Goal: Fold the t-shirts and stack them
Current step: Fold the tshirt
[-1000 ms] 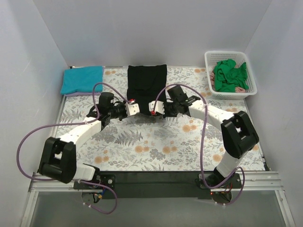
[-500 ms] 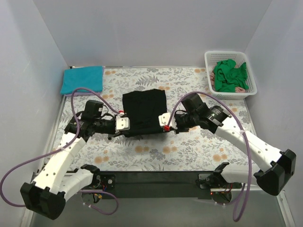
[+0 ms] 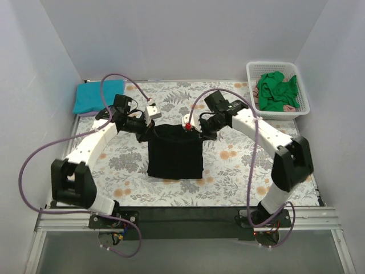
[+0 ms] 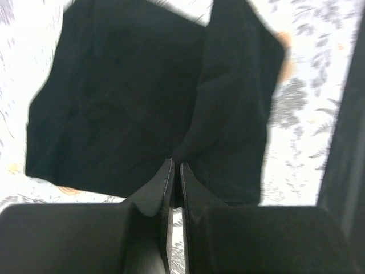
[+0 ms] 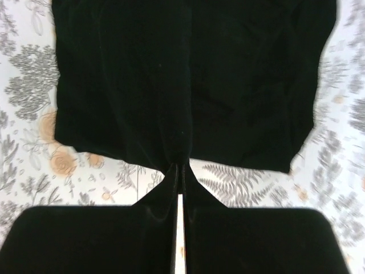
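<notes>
The floral fern-print surface fills the floor of the white-walled cell. Across it reach the two arms. The left arm rises from its base at the near edge, folds at an elbow close to the left edge, then runs its white forearm towards the far edge and turns its wrist inward. The right arm mirrors it, with its elbow near the right edge, its forearm angled up and inward, and its wrist pointing back at the centre. Between the two wrists lies the black t-shirt, a roughly square fold in the middle of the surface. Its middle is drawn up between the two grippers and the rest hangs down towards the near and far sides. The white lattice basket sits in the far right corner, with crumpled green t-shirts inside. A folded teal t-shirt rests in the far left corner, close to the left wrist. The left jaws are clenched on the black cloth partway along its left edge. The left wrist view shows the two fingers pressed together with a ridge of fabric gathered between them. The right jaws likewise pinch the right edge partway along, fingers nearly touching around the cloth.
</notes>
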### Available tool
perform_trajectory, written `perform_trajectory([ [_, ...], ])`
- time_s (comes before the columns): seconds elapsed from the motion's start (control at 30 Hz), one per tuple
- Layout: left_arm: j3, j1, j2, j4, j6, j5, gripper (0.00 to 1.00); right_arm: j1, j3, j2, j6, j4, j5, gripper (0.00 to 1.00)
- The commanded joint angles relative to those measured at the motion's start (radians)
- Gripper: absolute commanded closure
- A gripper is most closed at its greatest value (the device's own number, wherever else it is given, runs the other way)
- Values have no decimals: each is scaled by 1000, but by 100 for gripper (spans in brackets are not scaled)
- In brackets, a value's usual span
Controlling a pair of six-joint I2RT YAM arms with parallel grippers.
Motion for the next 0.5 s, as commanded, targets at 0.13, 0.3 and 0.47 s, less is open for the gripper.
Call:
perform_trajectory([
  [0.13,-3,67,286,175,17,-34,100,-30,131,293,9,87,-67,99],
  [0.3,-5,73,341,201,20,-35,100,-31,107,363,21,105,-67,99],
  [0.47,-79,71,309,193,6,-20,96,-30,33,326,36,122,-61,99],
])
